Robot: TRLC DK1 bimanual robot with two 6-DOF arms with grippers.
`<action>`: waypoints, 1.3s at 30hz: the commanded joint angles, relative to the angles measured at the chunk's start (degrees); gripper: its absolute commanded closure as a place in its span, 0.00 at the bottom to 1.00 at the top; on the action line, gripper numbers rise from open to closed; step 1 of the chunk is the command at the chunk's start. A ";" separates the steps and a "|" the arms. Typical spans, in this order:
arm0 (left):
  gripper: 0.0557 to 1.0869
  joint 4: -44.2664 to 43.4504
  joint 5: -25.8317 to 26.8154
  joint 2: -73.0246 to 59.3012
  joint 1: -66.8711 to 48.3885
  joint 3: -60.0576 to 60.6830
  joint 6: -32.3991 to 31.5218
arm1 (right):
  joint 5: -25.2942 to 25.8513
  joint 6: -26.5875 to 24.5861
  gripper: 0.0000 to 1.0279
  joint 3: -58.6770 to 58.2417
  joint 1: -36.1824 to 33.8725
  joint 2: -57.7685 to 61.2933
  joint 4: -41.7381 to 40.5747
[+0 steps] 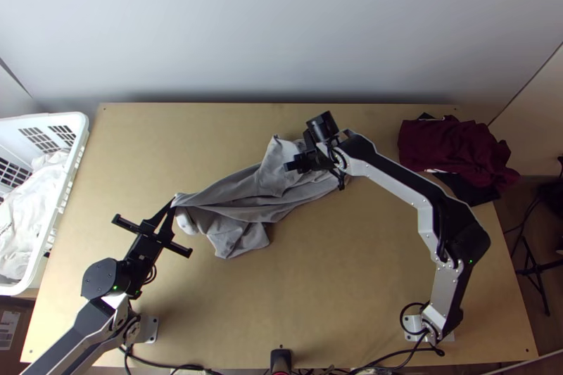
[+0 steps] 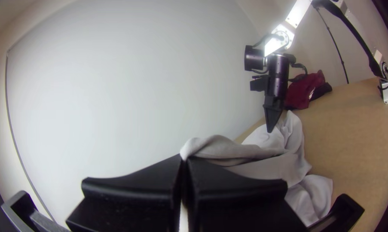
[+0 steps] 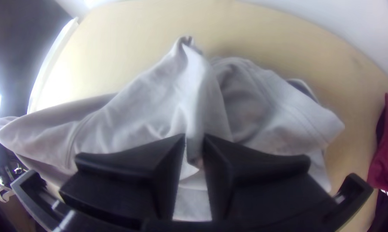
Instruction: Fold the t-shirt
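The grey shirt (image 1: 246,188) lies bunched and twisted across the middle of the surface (image 1: 366,276), stretched toward the near left. The left end effector (image 2: 184,158) pinches one end; the right end effector (image 3: 194,141) grips a raised fold farther right and farther off. Pulling these apart could tighten the twist instead of flattening the cloth, or tug the thin end free. The right grip, seemingly mid-cloth rather than on a corner, could set a crooked crease.
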State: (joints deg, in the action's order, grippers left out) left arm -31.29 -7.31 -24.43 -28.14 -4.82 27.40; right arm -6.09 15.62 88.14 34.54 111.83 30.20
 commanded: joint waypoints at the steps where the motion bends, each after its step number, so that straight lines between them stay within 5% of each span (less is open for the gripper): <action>1: 0.96 0.09 -0.07 1.13 -0.25 -0.01 0.29 | -0.24 -1.03 0.96 -0.07 -0.88 -4.34 0.21; 16: 0.96 6.15 -0.77 3.51 0.89 0.07 -2.96 | -0.15 2.93 0.96 3.80 -1.67 -21.66 5.93; 27: 0.96 22.59 -0.77 18.10 -3.41 0.16 -2.88 | -0.15 5.65 0.97 40.27 -3.70 -22.09 18.85; 39: 0.91 31.29 -0.77 21.70 -14.49 0.25 1.25 | 0.11 7.32 0.97 43.08 -6.68 -21.22 17.09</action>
State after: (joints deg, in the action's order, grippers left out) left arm -5.50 -7.94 -4.75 -35.99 -4.62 26.11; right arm -6.50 22.39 127.87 28.82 90.21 48.07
